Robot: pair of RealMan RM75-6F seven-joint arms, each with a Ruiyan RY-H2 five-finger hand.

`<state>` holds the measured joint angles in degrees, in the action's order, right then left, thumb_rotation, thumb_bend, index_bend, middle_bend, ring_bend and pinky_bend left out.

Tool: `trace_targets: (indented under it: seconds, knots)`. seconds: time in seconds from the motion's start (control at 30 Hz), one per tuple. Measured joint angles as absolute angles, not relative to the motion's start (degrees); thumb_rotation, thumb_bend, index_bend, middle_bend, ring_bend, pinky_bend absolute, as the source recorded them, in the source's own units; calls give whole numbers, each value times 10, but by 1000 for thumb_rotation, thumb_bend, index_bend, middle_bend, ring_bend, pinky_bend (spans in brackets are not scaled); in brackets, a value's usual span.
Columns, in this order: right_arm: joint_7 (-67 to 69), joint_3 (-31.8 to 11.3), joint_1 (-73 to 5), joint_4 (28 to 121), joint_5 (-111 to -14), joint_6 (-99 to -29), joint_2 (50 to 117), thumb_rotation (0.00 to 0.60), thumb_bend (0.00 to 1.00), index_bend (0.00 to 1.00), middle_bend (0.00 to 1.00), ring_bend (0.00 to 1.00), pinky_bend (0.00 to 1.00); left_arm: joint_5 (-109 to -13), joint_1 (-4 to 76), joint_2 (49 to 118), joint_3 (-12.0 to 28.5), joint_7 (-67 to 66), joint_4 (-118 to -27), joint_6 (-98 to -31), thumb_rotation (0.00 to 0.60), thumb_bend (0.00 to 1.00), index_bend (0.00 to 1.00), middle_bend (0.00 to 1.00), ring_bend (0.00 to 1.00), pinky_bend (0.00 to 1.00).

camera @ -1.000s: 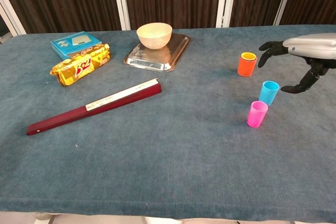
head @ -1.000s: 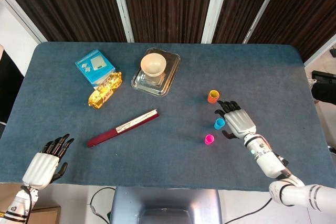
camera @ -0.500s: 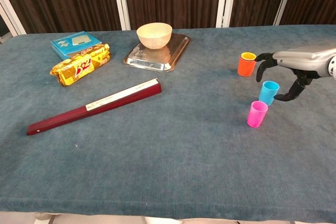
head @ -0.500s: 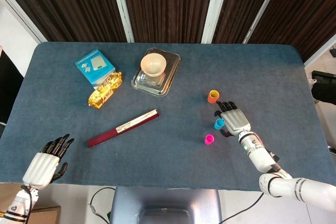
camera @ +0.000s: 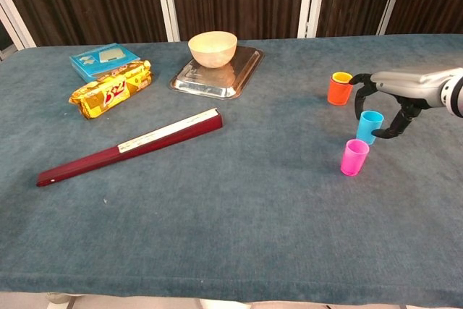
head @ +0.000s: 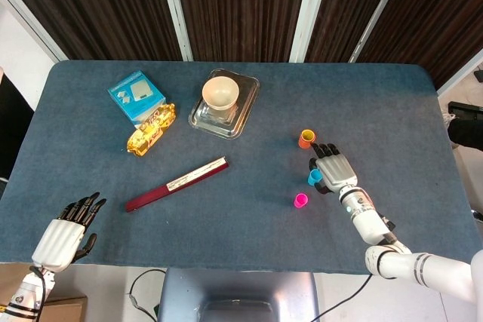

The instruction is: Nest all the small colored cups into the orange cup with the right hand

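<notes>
At the table's near-left edge, the left hand (head: 64, 235) rests idle, fingers apart and holding nothing, well apart from the blue box (head: 136, 96), the gold snack packet (head: 151, 129), the closed red fan (head: 176, 184) and the cream bowl (head: 220, 93) on its steel tray (head: 245, 109). To the right, the orange cup (camera: 339, 89) stands upright with what looks like a yellow cup (camera: 342, 77) already nested inside. Just beside it, the right hand (camera: 394, 99) curls its fingers around the blue cup (camera: 370, 127), though whether the grip has closed cannot be told. The pink cup (camera: 354, 157) waits untouched nearby. By this evidence, one cup is in and two remain.
</notes>
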<state>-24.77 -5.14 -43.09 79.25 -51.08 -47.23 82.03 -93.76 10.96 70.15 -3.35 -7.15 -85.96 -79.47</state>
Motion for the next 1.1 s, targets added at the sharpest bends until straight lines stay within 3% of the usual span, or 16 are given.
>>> trace_targets:
  seconds: [0.4,0.63,0.87,1.1]
  knots:
    - [-236,-66,-424,818,-514,-499,805,600,445,598,30,0,0,-940,109,700,-35,-69,-860,-798,600,482,0,1,89,191]
    - [-214,-127,-433,830,-499,-529,786,600,449,598,49,0,0,-934,109,702,-31,-74,-860,-795,600,482,0,1,89,191]
    - [-242,-181,-480,756,-441,-550,821,600,455,600,57,0,0,-927,113,705,-29,-77,-858,-785,600,482,0,1,89,191]
    - [-276,-186,-510,676,-377,-520,875,600,455,600,57,0,0,-926,113,705,-28,-75,-856,-787,600,483,0,0,89,190]
